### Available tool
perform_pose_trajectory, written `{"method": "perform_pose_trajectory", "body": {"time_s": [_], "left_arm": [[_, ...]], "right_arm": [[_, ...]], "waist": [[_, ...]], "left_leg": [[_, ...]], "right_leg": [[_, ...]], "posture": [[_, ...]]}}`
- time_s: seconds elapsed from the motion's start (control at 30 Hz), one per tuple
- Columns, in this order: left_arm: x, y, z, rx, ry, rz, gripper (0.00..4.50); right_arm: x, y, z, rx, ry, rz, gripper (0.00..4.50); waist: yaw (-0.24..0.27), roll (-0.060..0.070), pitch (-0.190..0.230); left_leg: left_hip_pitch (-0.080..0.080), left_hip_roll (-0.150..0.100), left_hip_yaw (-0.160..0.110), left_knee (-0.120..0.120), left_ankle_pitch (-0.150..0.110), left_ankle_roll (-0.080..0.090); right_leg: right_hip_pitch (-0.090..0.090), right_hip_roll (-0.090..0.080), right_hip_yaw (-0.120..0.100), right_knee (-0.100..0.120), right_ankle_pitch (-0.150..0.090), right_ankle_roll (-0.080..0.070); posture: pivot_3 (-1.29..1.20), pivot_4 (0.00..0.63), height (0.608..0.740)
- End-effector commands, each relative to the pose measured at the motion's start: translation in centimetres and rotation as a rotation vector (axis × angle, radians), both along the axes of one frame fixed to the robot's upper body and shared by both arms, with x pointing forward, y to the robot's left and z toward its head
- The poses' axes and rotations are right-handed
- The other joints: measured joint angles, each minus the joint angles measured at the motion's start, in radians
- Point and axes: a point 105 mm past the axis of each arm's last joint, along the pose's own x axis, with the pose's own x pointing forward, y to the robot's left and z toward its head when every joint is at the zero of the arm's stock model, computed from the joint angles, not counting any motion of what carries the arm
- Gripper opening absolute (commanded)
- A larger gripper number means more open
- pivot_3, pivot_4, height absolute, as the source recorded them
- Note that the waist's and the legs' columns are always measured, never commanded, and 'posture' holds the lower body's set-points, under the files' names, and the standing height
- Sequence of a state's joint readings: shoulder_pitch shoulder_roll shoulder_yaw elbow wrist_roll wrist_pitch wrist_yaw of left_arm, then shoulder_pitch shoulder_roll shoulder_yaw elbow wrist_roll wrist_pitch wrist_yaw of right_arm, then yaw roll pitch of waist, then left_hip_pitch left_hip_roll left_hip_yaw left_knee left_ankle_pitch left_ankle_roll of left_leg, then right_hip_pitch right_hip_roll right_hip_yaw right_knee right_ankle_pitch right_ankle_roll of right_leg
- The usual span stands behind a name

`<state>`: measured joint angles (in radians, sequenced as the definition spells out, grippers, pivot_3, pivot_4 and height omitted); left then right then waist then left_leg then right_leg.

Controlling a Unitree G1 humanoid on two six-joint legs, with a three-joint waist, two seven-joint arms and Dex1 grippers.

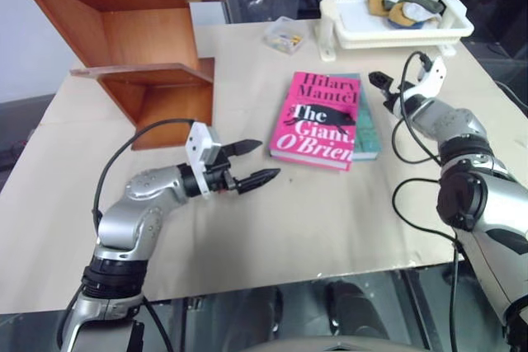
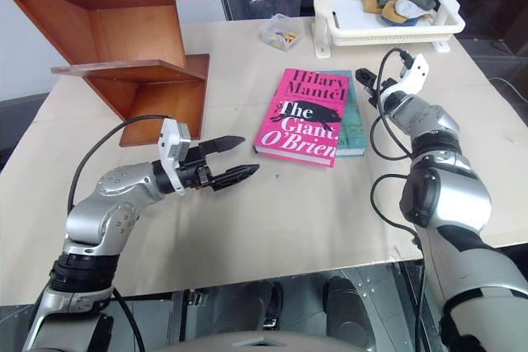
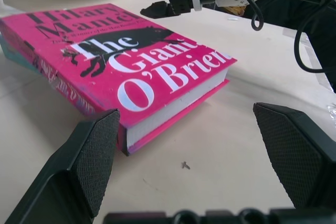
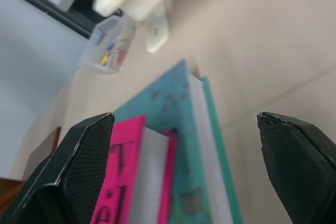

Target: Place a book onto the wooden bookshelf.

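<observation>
Left end effector (image 1: 250, 163), lower left, fingers spread wide, empty, aimed toward the book | wooden bookshelf (image 1: 140, 55), upper left, awaiting the book | book (image 1: 318, 119), centre, flat on counter (image 1: 247, 228) atop teal book (image 1: 367, 133), not yet lifted | right end effector (image 1: 388, 92), right, wide open, empty, likely approaching.

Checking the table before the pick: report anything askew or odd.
The bright pink hardback book lies flat, skewed across a thinner teal-blue book, hiding most of it. The reddish-brown wooden bookshelf stands upright. Nothing looks spilled or damaged.
</observation>
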<state>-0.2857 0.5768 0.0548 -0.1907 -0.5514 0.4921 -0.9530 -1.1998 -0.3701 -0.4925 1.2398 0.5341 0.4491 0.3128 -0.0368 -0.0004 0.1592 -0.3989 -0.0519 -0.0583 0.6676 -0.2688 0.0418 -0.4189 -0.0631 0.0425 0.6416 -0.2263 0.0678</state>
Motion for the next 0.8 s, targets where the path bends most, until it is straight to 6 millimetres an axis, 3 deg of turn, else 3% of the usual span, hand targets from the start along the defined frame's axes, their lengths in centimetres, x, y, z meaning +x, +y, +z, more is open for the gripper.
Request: {"method": "perform_pose_trajectory", "body": {"time_s": [0.03,0.23,0.37,0.8], "left_arm": [[-0.8,0.7,1.8,-0.003,-0.075,0.001,4.49],[-1.0,1.3,2.0,0.008,-0.091,0.028,4.49],[-1.1,1.4,1.8,0.01,-0.093,0.042,4.49],[-1.2,1.1,1.8,0.008,-0.101,0.05,4.49]], "right_arm": [[0.3,1.2,2.7,0.091,-0.08,0.054,4.47],[-0.1,3.2,3.1,0.154,-0.087,0.173,4.47],[-0.4,4.2,2.2,0.129,-0.056,0.223,4.47],[0.0,2.6,2.0,0.027,-0.101,0.145,4.47]], "waist": [[-0.004,0.0,0.0],[-0.006,0.001,0.0],[-0.005,0.001,0.001],[-0.005,0.001,0.001]], "left_leg": [[0.0,0.0,0.0,0.0,0.0,0.0],[0.0,0.001,0.0,0.0,0.0,0.0],[0.0,0.001,0.0,0.0,0.0,0.0],[0.0,0.0,0.0,0.0,0.0,0.0]], "right_leg": [[0.0,0.0,0.0,0.0,0.0,0.0],[0.0,-0.001,0.0,0.001,0.0,0.0],[0.0,-0.001,0.0,0.0,0.0,0.0],[-0.001,-0.002,0.0,0.0,0.0,0.0]], "posture": [[0.0,0.15,0.74],[0.0,0.15,0.74],[0.0,0.15,0.74],[0.0,0.15,0.74]]}}
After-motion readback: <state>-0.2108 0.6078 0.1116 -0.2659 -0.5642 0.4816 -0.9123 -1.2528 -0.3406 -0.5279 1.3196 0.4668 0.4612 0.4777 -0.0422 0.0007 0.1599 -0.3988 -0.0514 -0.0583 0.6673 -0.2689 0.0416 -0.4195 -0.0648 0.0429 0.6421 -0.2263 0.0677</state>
